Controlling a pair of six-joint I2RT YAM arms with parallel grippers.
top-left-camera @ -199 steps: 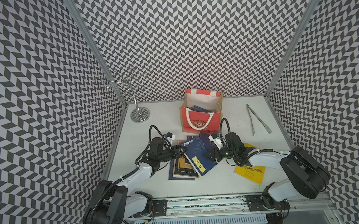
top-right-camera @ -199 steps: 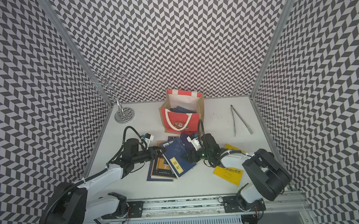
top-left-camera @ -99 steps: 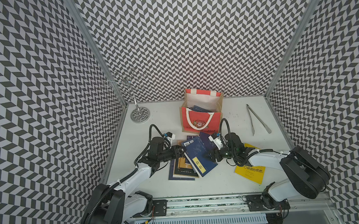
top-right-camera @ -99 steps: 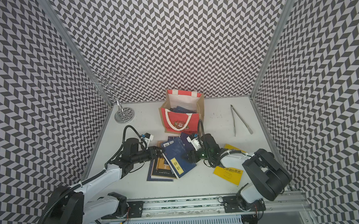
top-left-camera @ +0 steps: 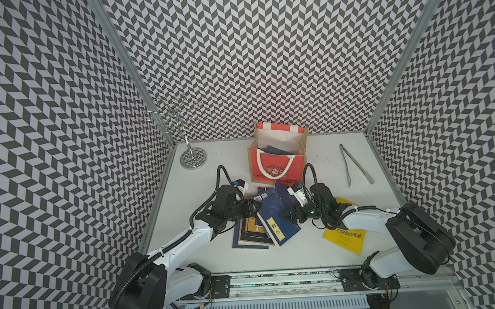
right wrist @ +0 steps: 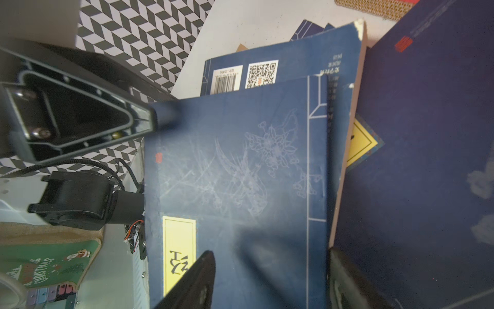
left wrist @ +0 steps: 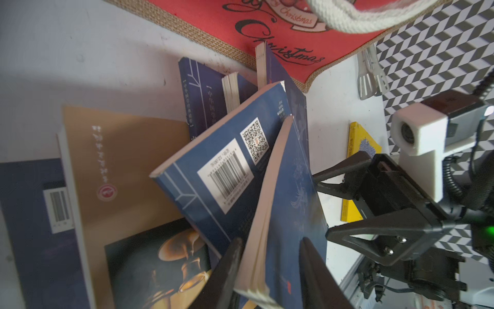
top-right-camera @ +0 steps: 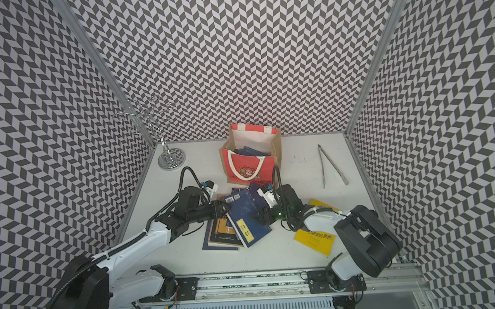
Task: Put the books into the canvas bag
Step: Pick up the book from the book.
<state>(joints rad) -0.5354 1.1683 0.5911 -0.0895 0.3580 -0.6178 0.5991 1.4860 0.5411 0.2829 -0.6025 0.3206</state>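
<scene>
The canvas bag (top-left-camera: 279, 165) (top-right-camera: 250, 166) stands upright at the back middle, with navy books (top-left-camera: 273, 149) inside it. In front of it lies a pile of books. My left gripper (top-left-camera: 253, 208) (left wrist: 270, 267) is closing on the left edge of a navy book with a yellow label (top-left-camera: 275, 217) (left wrist: 288, 187), which is tilted up. My right gripper (top-left-camera: 287, 215) (right wrist: 270, 278) stands open at that book's right side, its fingers spread over the cover. A tan-and-black book (top-left-camera: 250, 232) lies under the pile. A yellow book (top-left-camera: 345, 237) lies apart under the right arm.
Metal tongs (top-left-camera: 353, 164) lie at the back right. A wire stand (top-left-camera: 192, 158) with a round base is in the back left corner. Patterned walls close in three sides, and a rail runs along the front edge.
</scene>
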